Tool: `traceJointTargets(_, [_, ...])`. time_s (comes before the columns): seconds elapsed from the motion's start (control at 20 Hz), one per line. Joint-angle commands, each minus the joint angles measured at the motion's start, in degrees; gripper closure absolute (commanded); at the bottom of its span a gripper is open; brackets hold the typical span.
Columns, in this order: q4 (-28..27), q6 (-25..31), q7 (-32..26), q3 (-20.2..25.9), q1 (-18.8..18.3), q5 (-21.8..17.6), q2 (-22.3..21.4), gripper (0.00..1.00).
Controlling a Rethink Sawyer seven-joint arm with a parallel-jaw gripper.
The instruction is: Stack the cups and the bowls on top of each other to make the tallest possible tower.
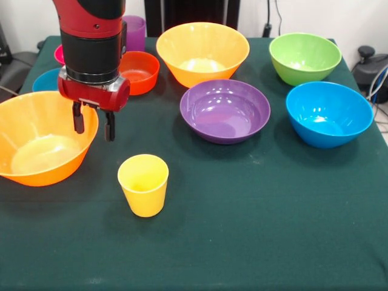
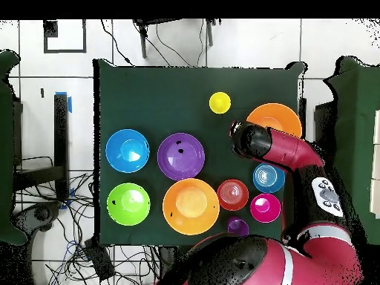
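Note:
The yellow cup (image 1: 143,185) (image 2: 220,102) stands upright on the green cloth, alone, mouth up. A large orange bowl (image 1: 42,145) (image 2: 276,119) sits just left of it in the front view. My gripper (image 1: 93,126) (image 2: 237,137) hangs above that bowl's rim on the cup's side, open and empty, its fingertips lower than the cup's rim. The second large orange bowl (image 1: 202,51), the wide purple bowl (image 1: 225,110), green bowl (image 1: 305,57) and blue bowl (image 1: 328,113) each sit singly. The purple cup (image 1: 134,30) stands behind my arm. Nothing is stacked.
Small bowls sit near my arm: red-orange (image 1: 139,71), pink (image 1: 59,53) and blue (image 1: 45,80), the last two partly hidden. The green cloth runs on well below the yellow cup in the front view.

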Motion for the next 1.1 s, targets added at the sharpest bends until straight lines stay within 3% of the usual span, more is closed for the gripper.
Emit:
traceJointTargets(0.05, [-0.02, 4.93, -2.81, 5.53, 1.12, -3.07, 1.61, 0.00])
traceJointTargets(1.1, [1.27, 3.86, -2.58, 5.84, 0.77, -3.32, 0.74, 0.00])
